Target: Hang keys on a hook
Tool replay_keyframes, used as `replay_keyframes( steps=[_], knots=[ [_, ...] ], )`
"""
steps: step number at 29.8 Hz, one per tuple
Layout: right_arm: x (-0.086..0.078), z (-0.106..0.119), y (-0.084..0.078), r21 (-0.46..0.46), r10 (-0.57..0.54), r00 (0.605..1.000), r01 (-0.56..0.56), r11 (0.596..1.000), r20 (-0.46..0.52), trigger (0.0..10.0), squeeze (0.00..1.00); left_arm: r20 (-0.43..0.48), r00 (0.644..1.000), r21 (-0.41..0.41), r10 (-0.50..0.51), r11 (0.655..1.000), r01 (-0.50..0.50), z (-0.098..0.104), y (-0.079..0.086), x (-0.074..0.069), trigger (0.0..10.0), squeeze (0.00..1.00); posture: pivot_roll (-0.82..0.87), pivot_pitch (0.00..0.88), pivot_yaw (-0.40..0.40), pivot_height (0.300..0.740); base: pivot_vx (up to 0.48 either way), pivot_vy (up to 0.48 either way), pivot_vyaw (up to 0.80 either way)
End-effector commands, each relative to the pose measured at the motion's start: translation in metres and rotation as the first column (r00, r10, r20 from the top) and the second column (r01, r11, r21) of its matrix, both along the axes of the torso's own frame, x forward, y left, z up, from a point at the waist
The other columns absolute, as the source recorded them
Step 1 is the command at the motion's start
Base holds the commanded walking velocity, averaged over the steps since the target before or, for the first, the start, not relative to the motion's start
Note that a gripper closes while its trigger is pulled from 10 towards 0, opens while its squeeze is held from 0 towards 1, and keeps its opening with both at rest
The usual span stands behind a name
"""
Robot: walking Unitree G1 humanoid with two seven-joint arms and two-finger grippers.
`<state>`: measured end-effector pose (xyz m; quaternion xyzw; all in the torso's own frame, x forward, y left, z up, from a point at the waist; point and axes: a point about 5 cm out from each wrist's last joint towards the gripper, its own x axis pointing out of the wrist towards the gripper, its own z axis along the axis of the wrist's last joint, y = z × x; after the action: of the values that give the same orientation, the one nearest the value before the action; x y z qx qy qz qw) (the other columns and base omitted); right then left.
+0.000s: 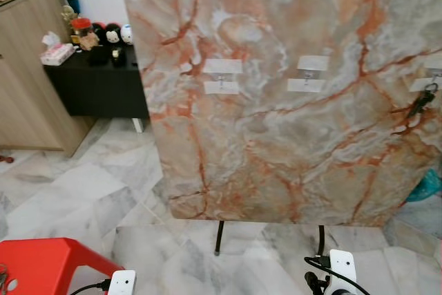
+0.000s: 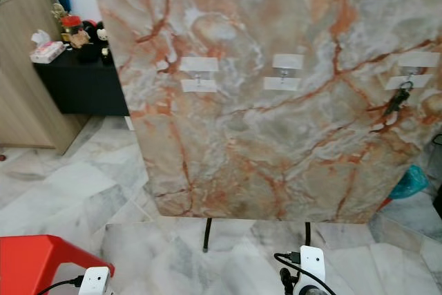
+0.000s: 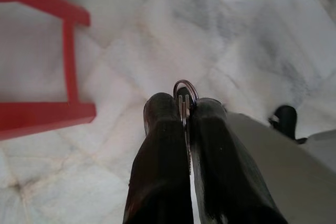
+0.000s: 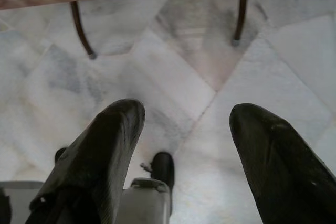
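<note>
A marble board point(image 1: 276, 136) stands upright before me with three clear hooks taped to it: a left hook point(image 1: 222, 77), a middle hook point(image 1: 308, 74) and a right hook point(image 2: 409, 72). A dark bunch of keys point(image 2: 397, 100) hangs from the right hook. My left gripper point(image 3: 181, 101) hangs low over the floor, shut on a metal key ring point(image 3: 186, 88) whose loop sticks out past the fingertips. My right gripper point(image 4: 186, 116) points at the floor near the board's legs and is open, with nothing between its fingers.
The board rests on thin black legs point(image 1: 219, 238). A red stool point(image 1: 41, 260) stands at the lower left. A wooden cabinet point(image 1: 27, 67) and a black low cabinet point(image 1: 97, 84) with toys line the left wall. A teal object point(image 1: 431, 186) lies at the right edge.
</note>
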<state>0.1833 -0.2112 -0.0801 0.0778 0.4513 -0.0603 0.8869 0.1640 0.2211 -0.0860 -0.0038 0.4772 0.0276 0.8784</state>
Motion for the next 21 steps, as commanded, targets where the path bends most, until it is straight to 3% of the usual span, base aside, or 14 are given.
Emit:
replay_keyframes(
  steps=[1, 21],
  knots=[
    [-0.0011, 0.0002, -0.0034, -0.002, -0.018, 1.000, 0.018, 1.000, 0.002, 10.0, 0.00, -0.014, 1.000, 0.002, -0.020, 1.000, 0.020, -0.0021, -0.0019, -0.0039, 10.0, 0.00, 0.03, 0.005, -0.016, 0.740, 0.000, -0.409, 0.00],
    [-0.0040, 0.0000, -0.0092, -0.021, -0.016, 1.000, 0.016, 1.000, -0.006, 10.0, 0.00, -0.006, 1.000, -0.014, -0.030, 0.999, 0.029, -0.0043, -0.0091, -0.0067, 10.0, 0.00, 0.02, 0.000, -0.039, 0.740, 0.000, -0.425, 0.00]
  ],
)
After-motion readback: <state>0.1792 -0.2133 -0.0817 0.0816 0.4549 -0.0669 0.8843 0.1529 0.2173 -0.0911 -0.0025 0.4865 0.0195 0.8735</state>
